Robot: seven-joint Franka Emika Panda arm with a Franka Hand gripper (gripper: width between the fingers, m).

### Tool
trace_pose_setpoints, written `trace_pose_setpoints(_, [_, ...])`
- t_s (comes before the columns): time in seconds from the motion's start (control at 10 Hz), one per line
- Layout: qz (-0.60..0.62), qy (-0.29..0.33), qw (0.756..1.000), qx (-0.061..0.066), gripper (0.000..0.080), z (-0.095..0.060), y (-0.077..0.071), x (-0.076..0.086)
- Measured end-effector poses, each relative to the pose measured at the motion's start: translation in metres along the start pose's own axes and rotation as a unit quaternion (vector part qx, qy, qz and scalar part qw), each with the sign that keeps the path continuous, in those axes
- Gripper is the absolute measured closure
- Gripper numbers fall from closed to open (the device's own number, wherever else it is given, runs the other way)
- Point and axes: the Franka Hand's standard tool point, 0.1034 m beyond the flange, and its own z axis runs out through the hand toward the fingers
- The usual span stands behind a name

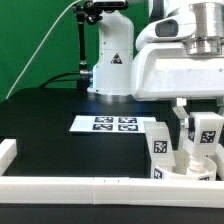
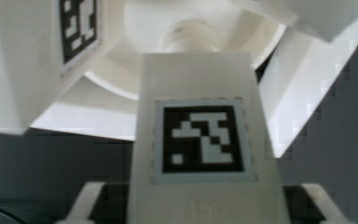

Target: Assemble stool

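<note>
My gripper is shut on a white stool leg with a black-and-white tag, low at the exterior view's right. In the wrist view this leg fills the middle, and my gripper has a fingertip on each side of it. Its far end points into the hollow of the round white seat. I cannot tell whether leg and seat touch. The seat lies by the front rail under the held leg. A second tagged leg stands beside it, also showing in the wrist view.
The marker board lies flat on the black table, mid-scene. A long white rail runs along the front edge and another along the exterior view's left. The arm's white base stands at the back before a green wall.
</note>
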Motion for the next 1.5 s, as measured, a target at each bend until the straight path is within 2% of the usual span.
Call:
trace_pose_setpoints(0.6, [-0.021, 0.003, 1.0, 0.0, 0.0461, 0.003, 0.001, 0.008])
trace_pose_setpoints(1.5, [-0.028, 0.001, 1.0, -0.004, 0.0461, 0.014, 0.006, -0.001])
